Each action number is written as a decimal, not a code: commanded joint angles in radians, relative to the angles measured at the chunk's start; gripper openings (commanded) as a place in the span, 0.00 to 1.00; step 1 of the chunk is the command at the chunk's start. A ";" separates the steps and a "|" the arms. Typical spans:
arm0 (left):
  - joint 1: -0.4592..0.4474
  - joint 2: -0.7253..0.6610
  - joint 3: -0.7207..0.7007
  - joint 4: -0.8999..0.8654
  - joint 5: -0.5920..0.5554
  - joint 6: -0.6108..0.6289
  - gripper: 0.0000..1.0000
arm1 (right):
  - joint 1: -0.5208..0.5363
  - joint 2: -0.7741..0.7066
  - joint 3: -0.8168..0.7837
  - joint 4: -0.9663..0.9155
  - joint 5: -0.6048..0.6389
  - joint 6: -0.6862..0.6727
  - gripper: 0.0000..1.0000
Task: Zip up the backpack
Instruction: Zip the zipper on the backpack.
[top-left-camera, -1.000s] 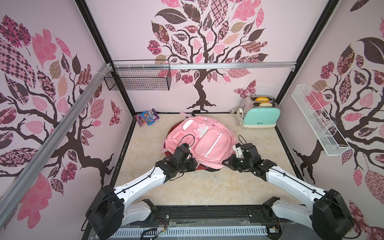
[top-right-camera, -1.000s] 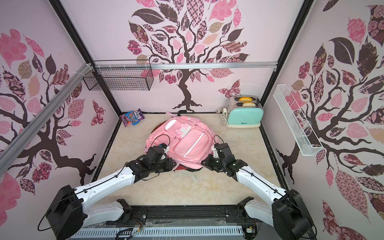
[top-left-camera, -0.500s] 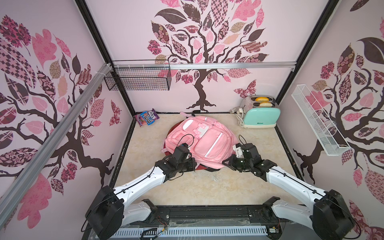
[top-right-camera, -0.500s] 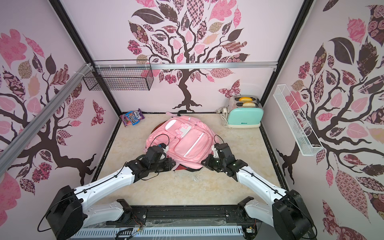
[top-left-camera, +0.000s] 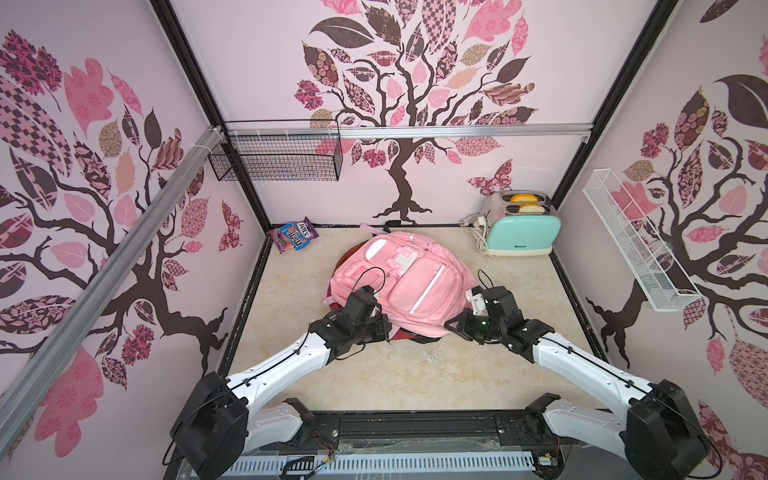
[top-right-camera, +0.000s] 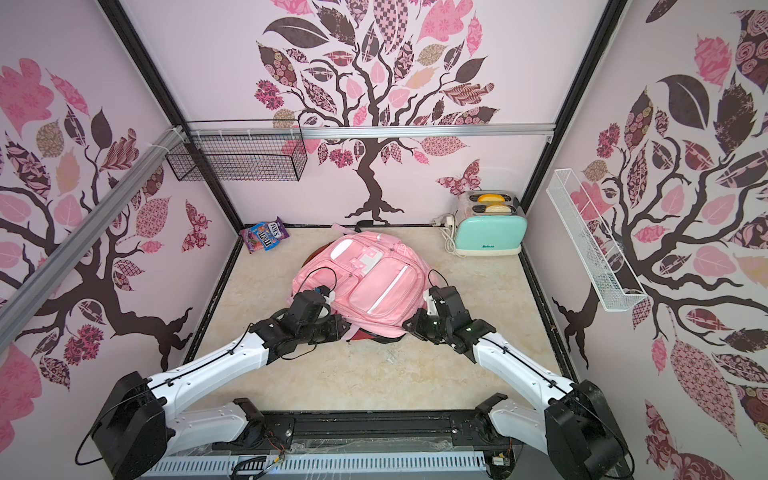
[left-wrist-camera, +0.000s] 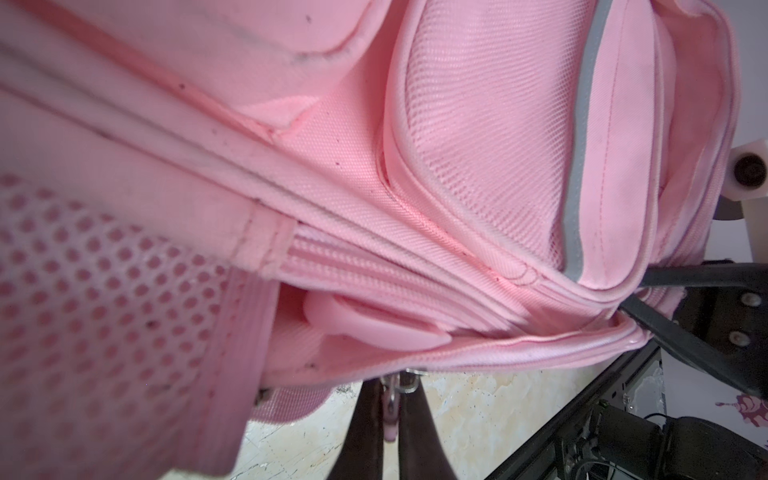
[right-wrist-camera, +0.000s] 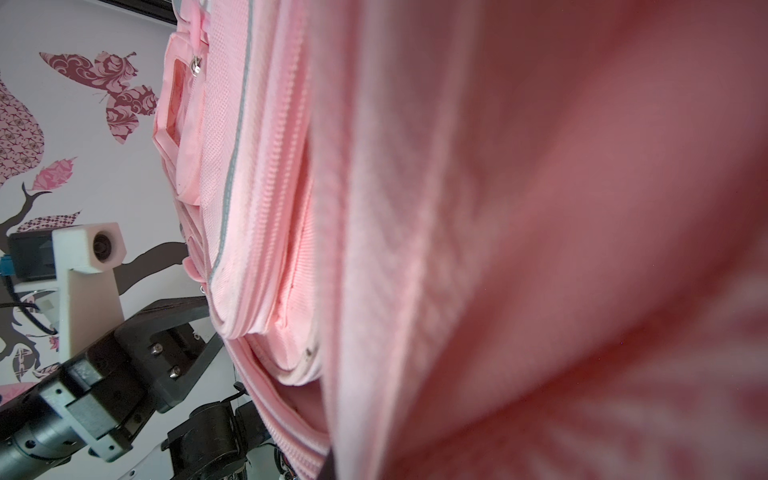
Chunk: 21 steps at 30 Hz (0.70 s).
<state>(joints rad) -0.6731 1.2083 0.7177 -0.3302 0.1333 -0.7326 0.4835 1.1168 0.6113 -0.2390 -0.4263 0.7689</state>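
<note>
**Zipper pull (left-wrist-camera: 390, 400) pinched at the near edge of the backpack (top-left-camera: 399, 282)**

The left gripper (left-wrist-camera: 390, 384) is pressed together on the zipper pull, a small metal ring with a pink tab, at the backpack's near left corner. The right gripper (left-wrist-camera: 629, 301) is clamped on the fabric at the backpack's near right corner, just beside the zipper track. Between the two, a gap is shown between the zipper's rows. In both top views the pink backpack is laid flat, front pockets up, in the middle of the marbled table (top-left-camera: 415, 374). Behind the backpack to the right, a mint toaster (top-left-camera: 523, 232) is stood at the back wall. Behind it to the left, a candy bag (top-left-camera: 295, 235) is propped in the corner. Above and behind the backpack, a black wire basket (top-left-camera: 276, 156) is hung. A white wire rack (top-left-camera: 631, 241) is mounted on the wall to the backpack's right.
</note>
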 joint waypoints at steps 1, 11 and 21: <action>0.028 -0.018 -0.007 0.002 -0.071 0.002 0.00 | -0.005 -0.032 0.003 0.004 -0.008 -0.044 0.00; 0.032 -0.019 -0.002 -0.007 -0.075 -0.001 0.00 | -0.004 -0.031 -0.001 0.008 -0.009 -0.043 0.00; 0.043 -0.018 0.006 -0.018 -0.079 -0.002 0.00 | -0.006 -0.030 -0.001 0.009 -0.010 -0.045 0.00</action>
<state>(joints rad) -0.6567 1.2083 0.7177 -0.3420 0.1322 -0.7334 0.4812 1.1168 0.6067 -0.2348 -0.4267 0.7685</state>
